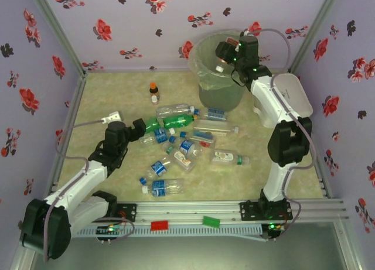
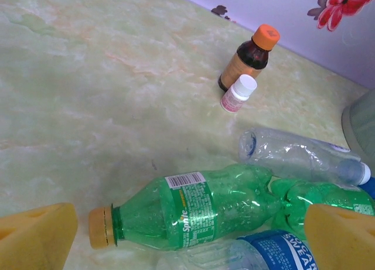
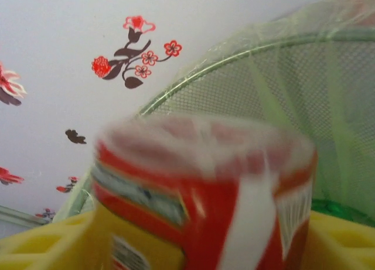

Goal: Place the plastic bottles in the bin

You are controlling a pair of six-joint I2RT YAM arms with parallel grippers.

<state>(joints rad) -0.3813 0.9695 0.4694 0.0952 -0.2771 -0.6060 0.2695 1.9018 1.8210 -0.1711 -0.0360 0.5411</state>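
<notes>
- Yellow pads (image 2: 36,238) of left end effector (image 1: 139,128), spread wide, well left of the bin (image 1: 220,97); straddling a green bottle (image 2: 193,208) lying flat on the counter (image 2: 88,77).
- Risky to close as is: apparently touching a second green bottle (image 2: 328,197) and a blue-labelled bottle (image 2: 275,249), so likely to drag a neighbour along or squeeze the round body out sideways.
- Nearer the bin, on its left and upright: brown orange-capped bottle (image 2: 249,56) with a small white-capped vial (image 2: 237,94) just beside it; not meant for the bin, easy to topple on a careless lift.
- Left of the bin and out from its foot: rest of the plastic bottles (image 1: 187,147), heaped and overlapping; prone to rolling when nudged.
- Over the bin's mouth, toward its right side: right end effector (image 1: 225,53) around a red-labelled bottle (image 3: 199,194), blurred; cannot tell whether pinching or letting go.
- Could clip the rim (image 3: 246,59), snag the clear liner (image 3: 281,24), or bounce out onto the counter on a drop too close to the edge.
</notes>
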